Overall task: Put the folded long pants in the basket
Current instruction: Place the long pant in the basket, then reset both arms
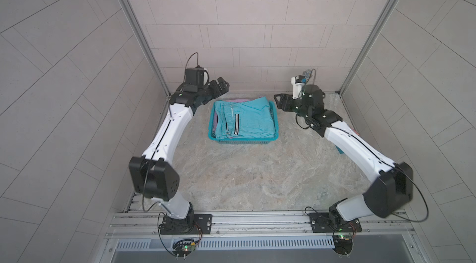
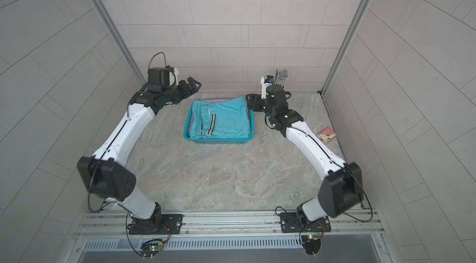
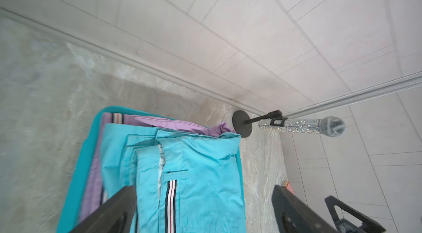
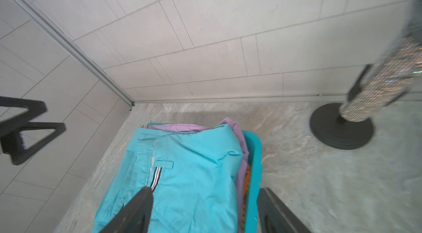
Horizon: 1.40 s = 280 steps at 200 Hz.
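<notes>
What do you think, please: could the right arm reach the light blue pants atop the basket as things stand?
Probably yes: the right gripper hangs open just beside the basket, and the light blue pants lie uncovered on top, the left gripper well aside.

In the basket [image 1: 242, 142], the light blue pants [image 1: 244, 120] cover the stack; only slivers of the lilac pants [image 3: 159, 122] and orange pants [image 4: 247, 180] show. In the right wrist view the microphone [image 4: 383, 83] is blurred and cropped.

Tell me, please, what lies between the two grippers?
The far end of the basket, topped by the light blue pants, lies between the left gripper and right gripper in both top views.
</notes>
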Available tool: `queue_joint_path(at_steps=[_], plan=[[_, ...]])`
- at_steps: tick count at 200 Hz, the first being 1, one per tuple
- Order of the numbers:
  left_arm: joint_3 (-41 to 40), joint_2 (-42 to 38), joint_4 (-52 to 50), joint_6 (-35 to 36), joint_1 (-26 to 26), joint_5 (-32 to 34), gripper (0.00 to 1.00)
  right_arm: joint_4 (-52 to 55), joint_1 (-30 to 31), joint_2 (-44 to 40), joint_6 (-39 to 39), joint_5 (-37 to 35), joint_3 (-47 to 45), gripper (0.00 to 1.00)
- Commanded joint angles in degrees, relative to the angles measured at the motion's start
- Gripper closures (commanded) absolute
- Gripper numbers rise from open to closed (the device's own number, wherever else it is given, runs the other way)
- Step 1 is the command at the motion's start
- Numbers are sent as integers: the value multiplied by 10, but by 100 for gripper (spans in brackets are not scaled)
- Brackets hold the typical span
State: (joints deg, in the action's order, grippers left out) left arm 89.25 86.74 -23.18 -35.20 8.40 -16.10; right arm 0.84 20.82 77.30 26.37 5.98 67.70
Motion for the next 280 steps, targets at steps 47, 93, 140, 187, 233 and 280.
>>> queue_joint_path(at_steps=[47,93,140,187,233,280], plan=[[-597,-180,613,122,-23,406,0,-635,-29,-74,-222,-312,-533,0],[-668,-73,752,239,-29,499,0,-513,-60,-48,-255,-388,-497,0],[-719,1,897,168,-92,358,0,-327,-137,-61,-187,-332,-456,0],[-655,-200,517,272,-23,473,0,-599,-148,33,-213,-318,-543,0],[-742,-104,728,280,-34,456,0,-570,-158,124,-231,-275,-474,0],[-685,19,767,301,-72,324,0,-585,-176,130,-218,-252,-478,0]])
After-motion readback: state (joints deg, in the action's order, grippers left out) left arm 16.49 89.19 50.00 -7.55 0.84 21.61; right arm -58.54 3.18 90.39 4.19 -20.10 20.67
